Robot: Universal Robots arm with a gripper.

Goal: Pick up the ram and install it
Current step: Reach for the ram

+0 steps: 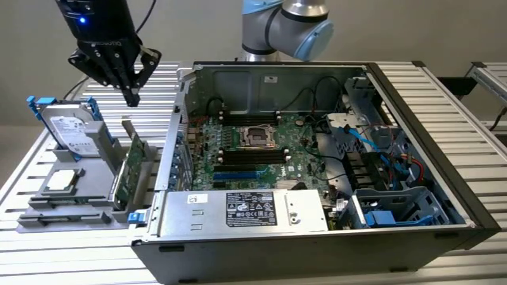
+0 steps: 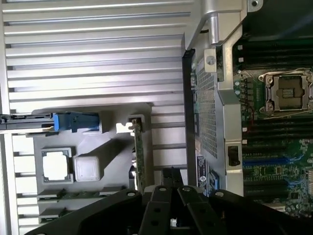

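Note:
My gripper (image 1: 130, 95) hangs shut and empty above the grey parts holder (image 1: 87, 184), at the exterior view's left. In the wrist view its black fingers (image 2: 168, 196) are pressed together over the holder's edge. The ram (image 2: 73, 193) is a thin green stick standing on edge in a slot of the holder (image 2: 112, 147), a short way from my fingertips. A similar green stick (image 2: 49, 213) sits in the slot beside it. On the motherboard (image 1: 262, 160) in the open computer case (image 1: 412, 119), black memory slots (image 1: 253, 157) lie on both sides of the processor socket (image 1: 257, 135).
The holder also carries a silver hard drive with blue rails (image 1: 71, 127), a processor chip (image 1: 63, 181) and a taller green expansion card (image 1: 130, 172) standing directly below my gripper. The case's metal side wall (image 1: 178, 136) rises between holder and motherboard. Cables (image 1: 357, 130) fill the case's right part.

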